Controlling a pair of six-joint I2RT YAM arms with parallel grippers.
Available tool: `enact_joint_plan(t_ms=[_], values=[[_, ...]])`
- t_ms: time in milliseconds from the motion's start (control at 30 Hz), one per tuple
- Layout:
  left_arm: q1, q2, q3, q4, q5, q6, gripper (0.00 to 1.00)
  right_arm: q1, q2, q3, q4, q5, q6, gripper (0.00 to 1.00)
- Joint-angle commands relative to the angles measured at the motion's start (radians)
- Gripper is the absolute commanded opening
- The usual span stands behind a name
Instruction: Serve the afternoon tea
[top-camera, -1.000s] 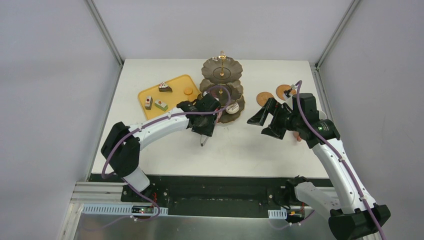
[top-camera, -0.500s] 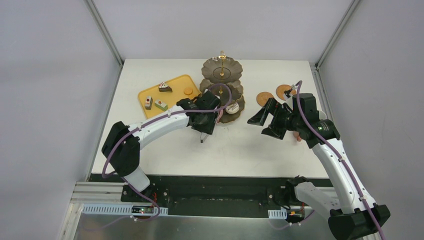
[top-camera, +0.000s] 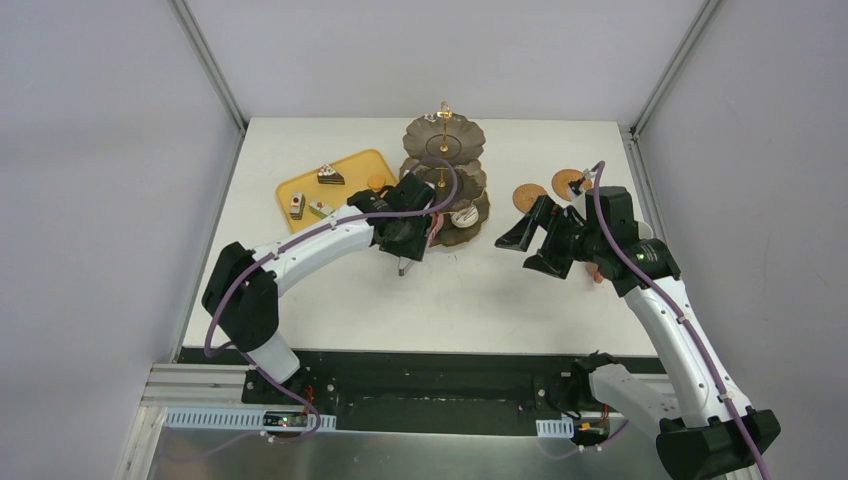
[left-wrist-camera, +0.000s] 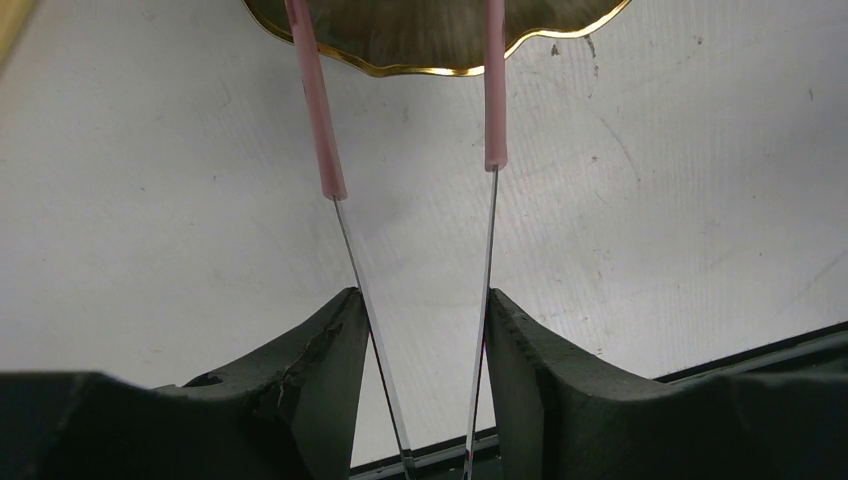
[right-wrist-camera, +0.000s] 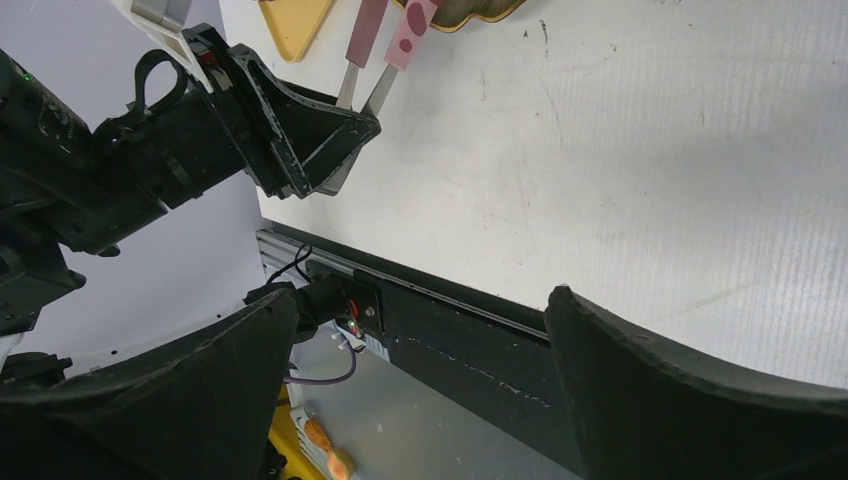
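Left pincer (left-wrist-camera: 425, 300) is clamped on a pair of tongs (left-wrist-camera: 317, 110), its two dark fingers pressing the thin metal arms from either side. The tongs' arms spread apart toward their pink-sleeved ends, which reach over the gold-edged rim of the stand's (left-wrist-camera: 430, 35) bottom tier. The left wrist view cuts those tips off at the top, so whether they hold anything cannot be told. From above, the left arm covers most of this spot; the tongs' joined end pokes out below the pincer, and a bit of pink shows at its right side.

Right pincer (top-camera: 528, 250) hangs wide open and empty over the bare bench (top-camera: 480, 300), to the right of the stand and apart from it.

The stand sits at the far middle of the bench, three dark scalloped tiers on a gold rod (top-camera: 444, 115). A pale item (top-camera: 463, 215) rests on the bottom tier, too small to identify. Left of the stand lies a yellow tray (top-camera: 350, 163) carrying three small cakes (top-camera: 330, 174) and an orange cookie (top-camera: 376, 182), the cookie partly hidden by the left arm. Two round coasters (top-camera: 529, 195) lie right of the stand, the farther one partly behind the right arm. A pinkish scrap (top-camera: 597, 274) shows at that arm's edge; what it is cannot be made out.
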Motion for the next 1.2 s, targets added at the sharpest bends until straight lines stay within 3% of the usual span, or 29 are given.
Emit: enact_joint_plan(t_ms=[0, 1167], values=[[0.011, -0.027, 0.060, -0.026, 0.011, 0.024, 0.46, -0.006, -0.002, 0.003, 0.005, -0.005, -0.008, 0.99], [0.075, -0.077, 0.284, -0.205, 0.027, 0.070, 0.45, -0.014, 0.032, 0.009, 0.019, -0.007, -0.012, 0.99]])
